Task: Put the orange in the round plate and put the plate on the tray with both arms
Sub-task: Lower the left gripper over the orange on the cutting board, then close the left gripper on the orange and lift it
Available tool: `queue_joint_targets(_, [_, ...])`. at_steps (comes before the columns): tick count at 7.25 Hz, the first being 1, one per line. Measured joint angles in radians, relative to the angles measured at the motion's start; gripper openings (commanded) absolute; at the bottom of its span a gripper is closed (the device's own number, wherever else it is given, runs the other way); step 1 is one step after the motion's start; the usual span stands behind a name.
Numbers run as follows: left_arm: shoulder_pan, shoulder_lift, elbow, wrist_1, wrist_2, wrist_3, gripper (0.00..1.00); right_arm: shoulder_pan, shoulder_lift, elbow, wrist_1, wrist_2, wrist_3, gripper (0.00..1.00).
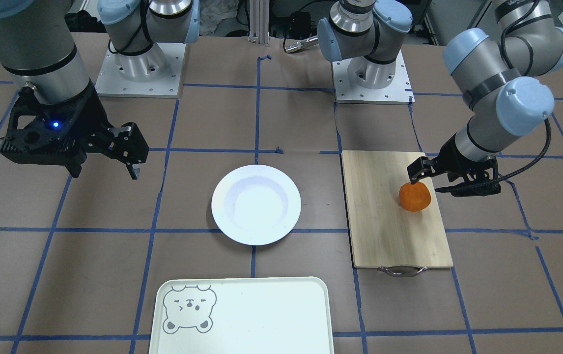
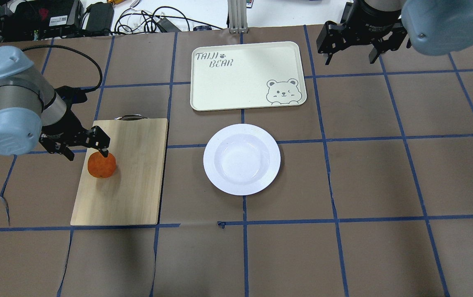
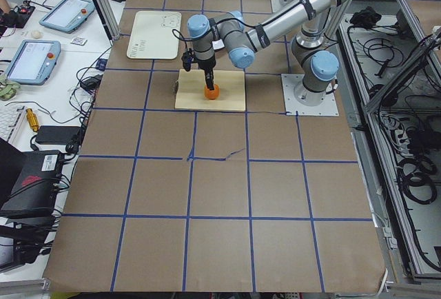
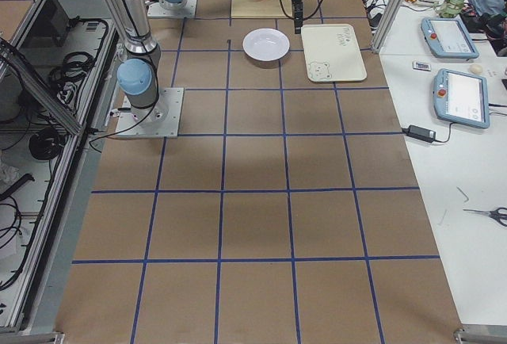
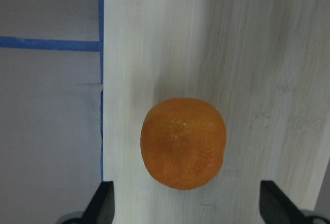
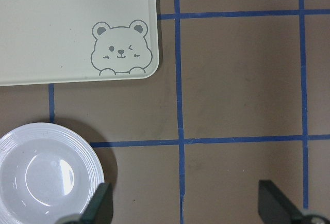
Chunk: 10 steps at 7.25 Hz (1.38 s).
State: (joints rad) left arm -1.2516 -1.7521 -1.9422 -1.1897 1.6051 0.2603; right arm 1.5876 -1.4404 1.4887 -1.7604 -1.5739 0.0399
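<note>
The orange [image 1: 414, 196] [image 2: 101, 165] [image 5: 183, 142] rests on a bamboo cutting board. My left gripper [image 1: 431, 183] [image 2: 87, 153] [image 5: 188, 207] hovers open just above it, one finger on each side, touching nothing. The white round plate [image 1: 256, 204] [image 2: 241, 159] [image 6: 46, 175] lies empty at the table's middle. The cream tray [image 1: 262, 314] [image 2: 240, 78] [image 6: 62, 28], with its bear face, sits empty just beyond the plate. My right gripper [image 1: 104, 164] [image 2: 350, 55] [image 6: 185, 208] hangs open and empty, high over bare table, off to the side of the tray.
The cutting board [image 1: 384, 226] [image 2: 129, 185] has a metal handle [image 1: 402, 270] on its far end. Brown paper with blue tape lines covers the table. Cables and electronics [image 2: 55, 16] lie beyond the far edge.
</note>
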Motion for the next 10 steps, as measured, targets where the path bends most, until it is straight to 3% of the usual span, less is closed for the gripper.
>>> queue_joint_targets(4, [0.023, -0.093, -0.021, 0.065, -0.017, 0.031, 1.0, -0.002, 0.0, 0.01, -0.003, 0.0, 0.0, 1.0])
queue_joint_targets(5, [0.024, -0.103, -0.036, 0.087, -0.041, 0.028, 0.94, -0.002, 0.0, 0.011, -0.003, 0.0, 0.0, 1.0])
queue_joint_targets(6, [0.024, -0.111, -0.048, 0.1, -0.059, 0.027, 0.27, -0.003, 0.0, 0.011, -0.002, 0.0, 0.0, 1.0])
queue_joint_targets(7, [0.024, -0.115, -0.051, 0.105, -0.067, 0.026, 0.0, -0.003, 0.0, 0.011, -0.002, 0.0, 0.0, 1.0])
queue_joint_targets(10, [0.019, -0.113, -0.017, 0.109, -0.072, 0.019, 0.0, -0.003, 0.0, 0.013, -0.002, 0.0, 0.0, 1.0])
